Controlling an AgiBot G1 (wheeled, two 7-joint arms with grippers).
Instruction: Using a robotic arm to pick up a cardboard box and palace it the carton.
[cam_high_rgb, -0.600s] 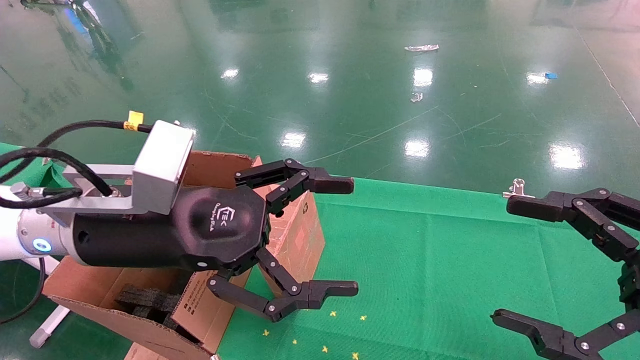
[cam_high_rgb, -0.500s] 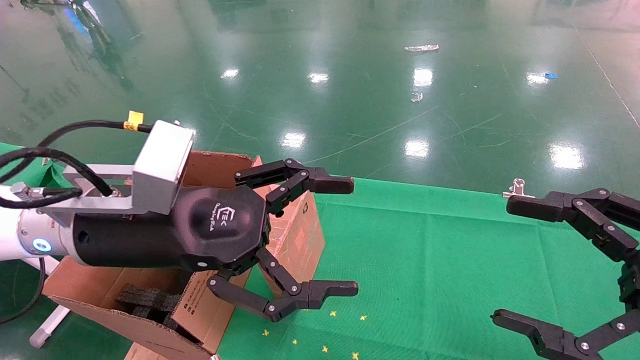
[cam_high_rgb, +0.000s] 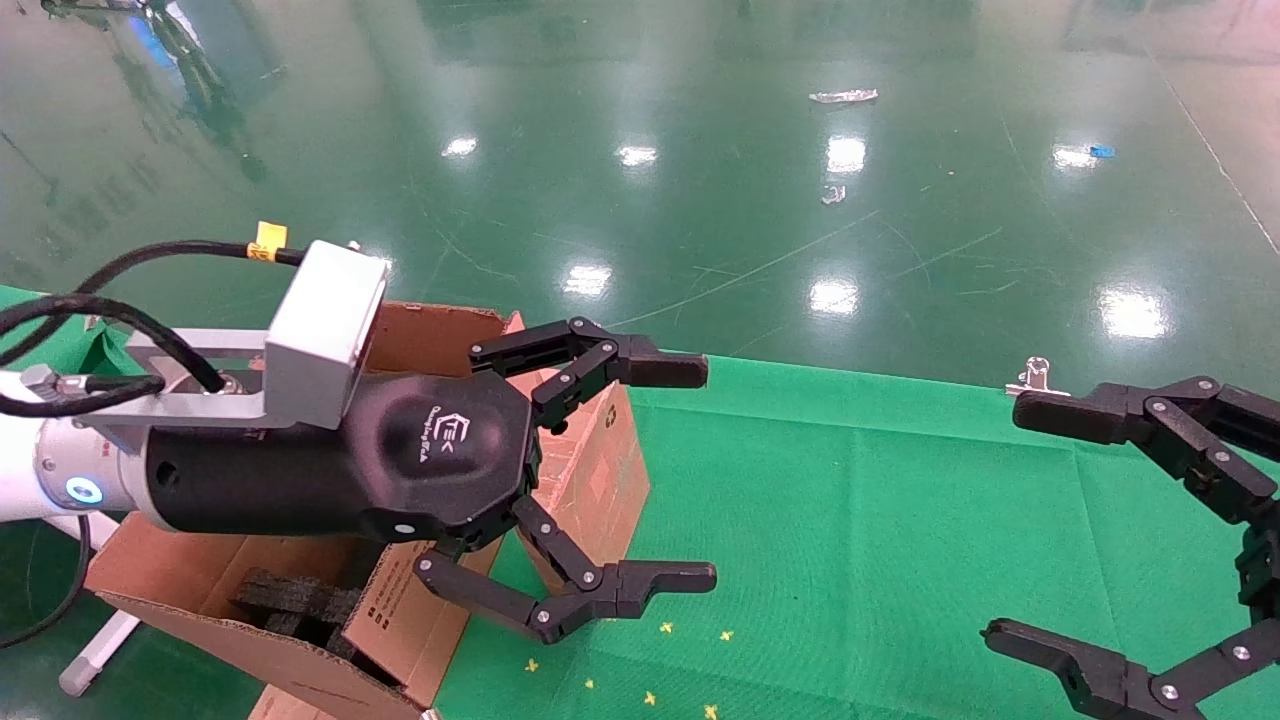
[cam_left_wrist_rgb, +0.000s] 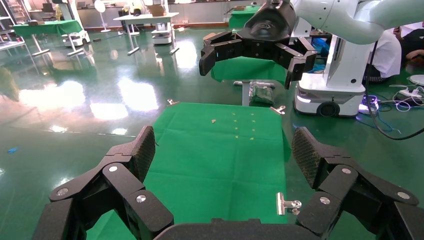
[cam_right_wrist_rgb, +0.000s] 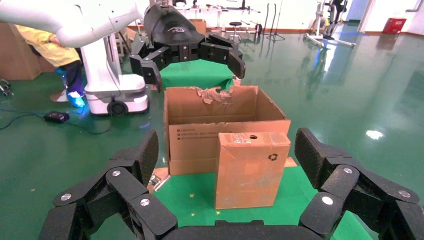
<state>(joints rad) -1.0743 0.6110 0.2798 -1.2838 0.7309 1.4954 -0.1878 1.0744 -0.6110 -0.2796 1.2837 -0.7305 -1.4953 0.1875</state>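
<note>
A glossy green floor (cam_high_rgb: 760, 180) stretched behind a table covered in green cloth (cam_high_rgb: 850, 520). The cardboard box (cam_right_wrist_rgb: 251, 169), small and closed, stood upright on the cloth, just beside the carton (cam_right_wrist_rgb: 220, 125), whose flaps were up and whose far edge was torn. Black foam pieces (cam_high_rgb: 295, 600) lay inside the carton. The left gripper (cam_high_rgb: 640, 475) of the robotic arm (cam_high_rgb: 60, 480) hung above the box with its fingers spread wide, grasping nothing. The right gripper (cam_high_rgb: 1010, 520) sat well apart at the table's right side, also spread and empty.
</note>
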